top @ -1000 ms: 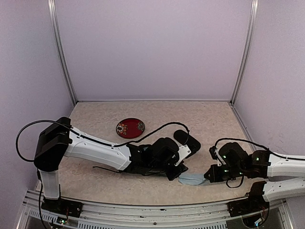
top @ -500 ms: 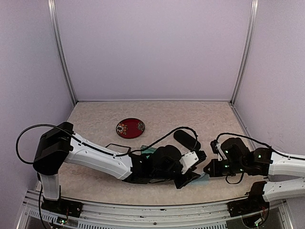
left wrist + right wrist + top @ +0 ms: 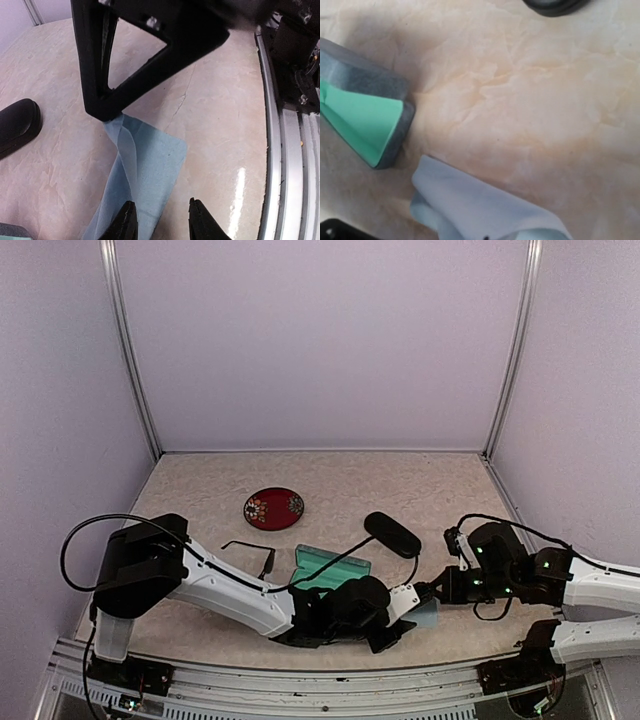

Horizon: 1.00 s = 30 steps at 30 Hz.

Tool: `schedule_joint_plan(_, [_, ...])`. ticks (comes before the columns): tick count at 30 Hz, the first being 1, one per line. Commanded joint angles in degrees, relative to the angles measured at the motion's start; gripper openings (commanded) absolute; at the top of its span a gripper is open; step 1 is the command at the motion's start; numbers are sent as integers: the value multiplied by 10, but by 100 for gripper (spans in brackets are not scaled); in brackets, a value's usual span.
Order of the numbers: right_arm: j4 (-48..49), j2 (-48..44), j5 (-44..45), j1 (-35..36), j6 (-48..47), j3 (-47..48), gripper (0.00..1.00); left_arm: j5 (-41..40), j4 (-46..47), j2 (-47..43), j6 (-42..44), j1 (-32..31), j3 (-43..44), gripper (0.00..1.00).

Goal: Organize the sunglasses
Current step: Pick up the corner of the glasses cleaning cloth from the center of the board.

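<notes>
The left arm [image 3: 235, 590] hides most of the blue cloth [image 3: 427, 614]; the black case [image 3: 552, 5] is wholly in frame; the sunglasses [image 3: 250, 545] seem partly covered.

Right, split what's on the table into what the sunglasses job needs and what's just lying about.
For the job: thin black-framed sunglasses; probably also the open green-lined case, black oval case and blue cloth.
Lying about: red dish.

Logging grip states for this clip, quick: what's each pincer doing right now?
Left pincer: partly open over the blue cloth, holding nothing.
Right pincer: shut, pinching the blue cloth's corner.
</notes>
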Motion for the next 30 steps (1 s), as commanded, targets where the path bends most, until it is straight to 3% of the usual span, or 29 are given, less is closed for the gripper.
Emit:
schedule_joint_plan(1, [16,0,-11,-6,-8,-8,0,-65,-2,14,22,-14,2,34])
schedule_joint_plan(10, [17,-1,-13,-6,-8,-10,0,-97,0,3,28,-16,-26,34])
schedule_joint_plan(30, [22,7,-16,-9,-14,-11,0,-87,-17,40,45,-11,13,31])
